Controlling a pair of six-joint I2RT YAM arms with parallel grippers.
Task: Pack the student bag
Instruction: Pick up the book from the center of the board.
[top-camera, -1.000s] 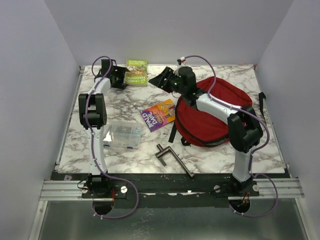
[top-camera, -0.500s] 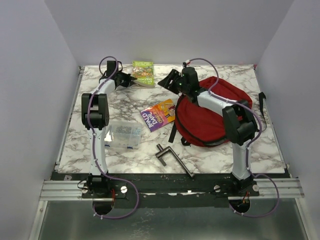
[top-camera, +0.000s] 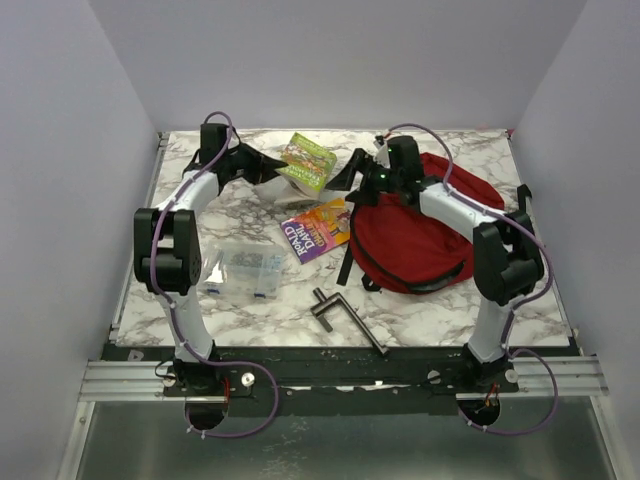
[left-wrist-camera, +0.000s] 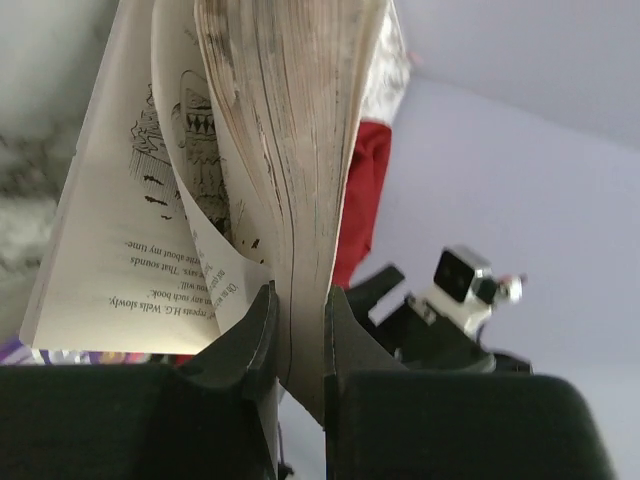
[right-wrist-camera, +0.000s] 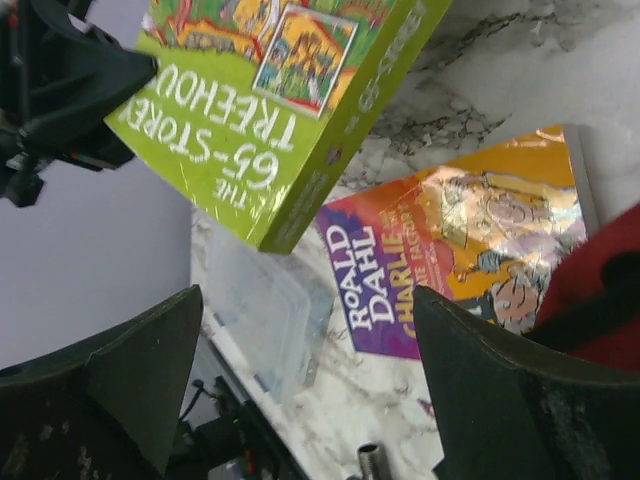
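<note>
The large dark-red soft fabric backpack (top-camera: 425, 235) lies flat on the right half of the marble-patterned bench (top-camera: 420, 320), its long black strap (top-camera: 346, 262) trailing down its left edge. We judge it light but limp. The cloth will sag and slide on the smooth bench rather than keep a shape, so its mouth will not stand open by itself. The best hold looks like the firmer seam beside the black zipper (top-camera: 440, 283) that curves along its lower edge, or the root of a strap. A pinch in the middle of the panel would only gather loose fabric. We cannot tell whether the zipper is undone.

The right tool (top-camera: 352, 176) hangs at the upper-left rim of the backpack with its jaws spread wide and nothing between them. The left tool (left-wrist-camera: 298, 335) is clamped on the green paperback book (top-camera: 306, 163), which is held clear of the bench in the upper centre of the overhead view, just left of the right tool. In the left wrist view the jaws pinch the page block near its edge while some leaves fan loose at the left, so we expect the book to flex and perhaps slip.

A purple-and-orange paperback (top-camera: 318, 228) lies just left of the backpack, a clear plastic pouch (top-camera: 245, 270) at lower left, and a black metal crank-shaped bar (top-camera: 343, 312) at lower centre.
</note>
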